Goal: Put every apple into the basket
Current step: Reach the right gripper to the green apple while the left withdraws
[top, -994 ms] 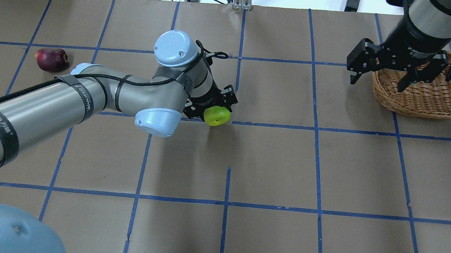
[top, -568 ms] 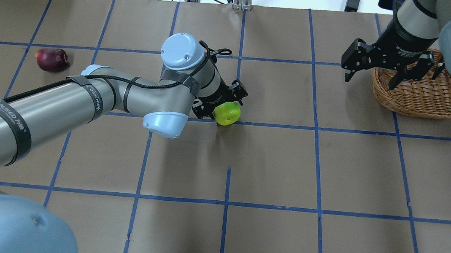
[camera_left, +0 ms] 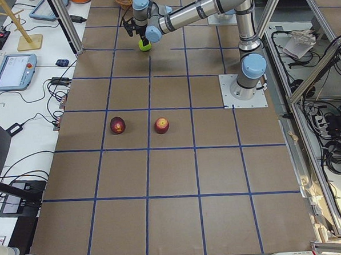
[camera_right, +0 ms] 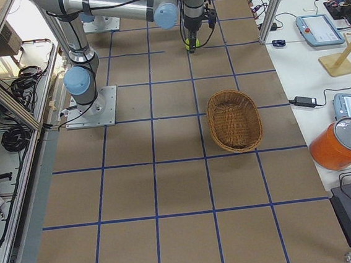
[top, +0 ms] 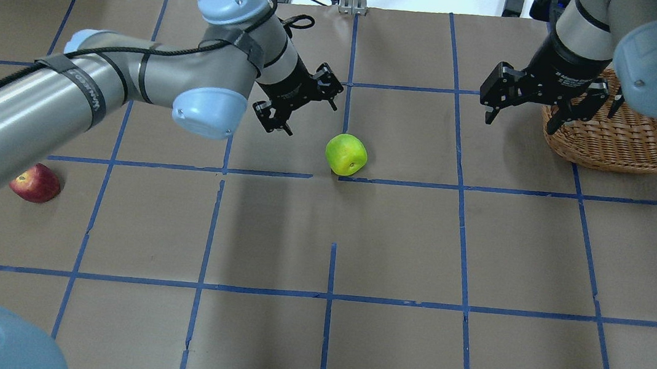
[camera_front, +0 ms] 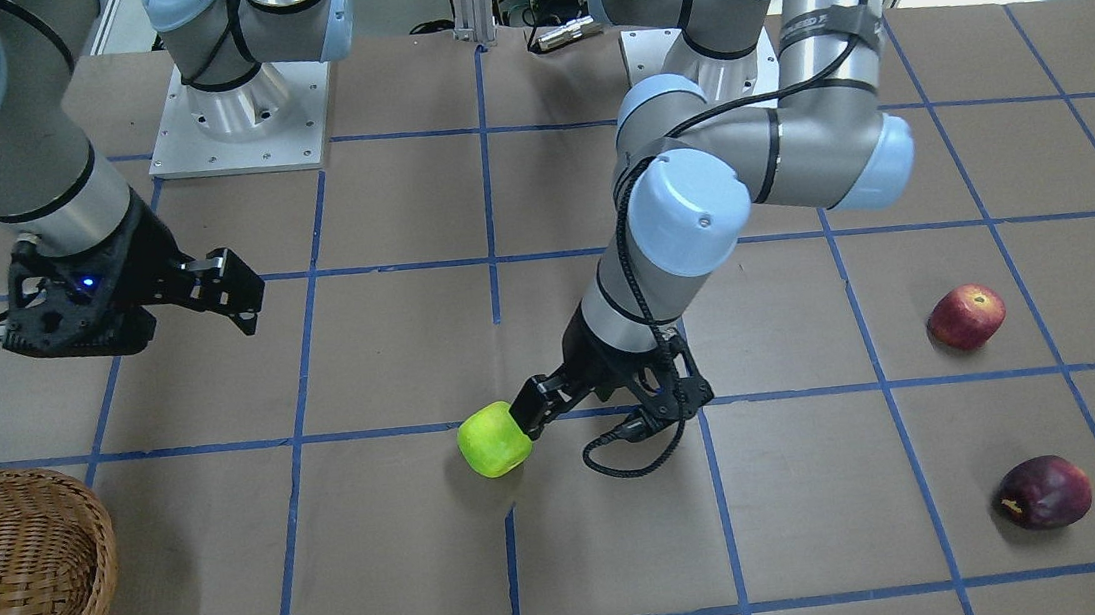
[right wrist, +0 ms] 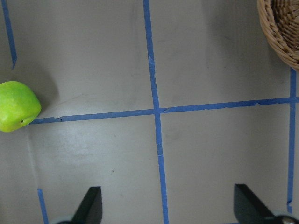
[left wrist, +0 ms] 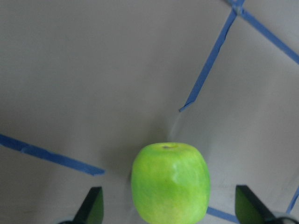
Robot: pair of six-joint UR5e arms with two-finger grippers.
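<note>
Near the table's (top: 396, 242) middle, a bright lime green round apple (top: 346, 154) sits loose beside the released left gripper (top: 299, 102); the right gripper (top: 521, 115), also released, hovers by the oval wicker basket (top: 629, 151).

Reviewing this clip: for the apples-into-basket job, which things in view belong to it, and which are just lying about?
Belong to the job:
- green apple
- red apple
- maroon apple
- wicker basket

Just lying about, on the side bench beside the taped table:
- orange tub with a grey lid
- screen pendant
- wooden stand
- power brick
</note>
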